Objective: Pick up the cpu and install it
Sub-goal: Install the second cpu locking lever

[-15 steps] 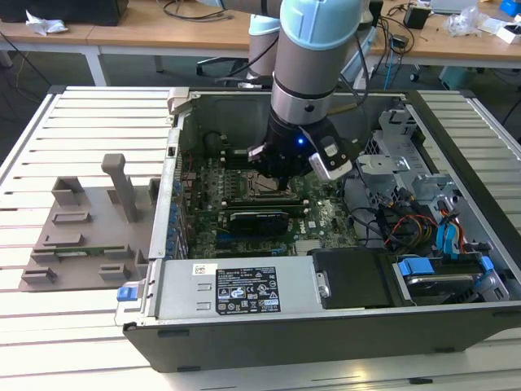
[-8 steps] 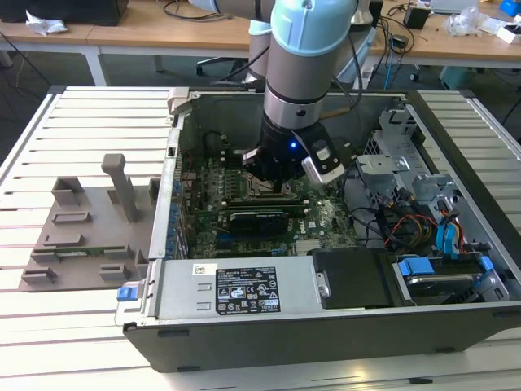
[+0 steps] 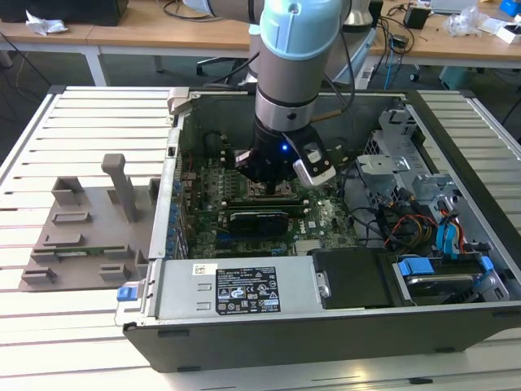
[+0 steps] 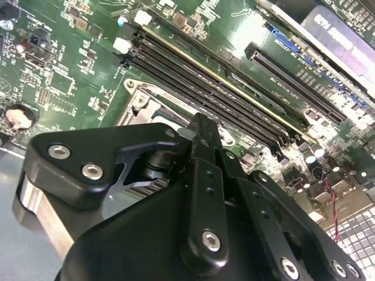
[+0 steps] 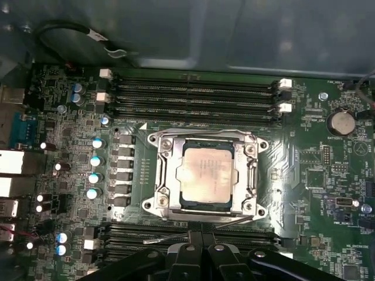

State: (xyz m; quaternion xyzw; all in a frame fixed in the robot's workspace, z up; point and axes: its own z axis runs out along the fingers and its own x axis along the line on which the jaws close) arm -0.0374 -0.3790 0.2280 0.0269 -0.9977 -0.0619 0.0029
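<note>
The cpu (image 5: 204, 175), a flat square chip with a silver-grey top, lies level inside the metal socket frame (image 5: 159, 175) on the green motherboard (image 5: 316, 175). My gripper (image 5: 201, 236) hangs just above the board at the socket's edge, beside the cpu and not around it. It is shut, with nothing between its black fingers (image 4: 203, 132). In the exterior view the gripper (image 3: 273, 186) reaches down into the open computer case (image 3: 244, 318), over the middle of the board.
Rows of black memory slots (image 5: 193, 93) run on both sides of the socket. Drive cages and coloured cables (image 3: 407, 187) crowd the case at the exterior view's right. A grey fixture tray (image 3: 81, 236) sits on the slatted table at that view's left.
</note>
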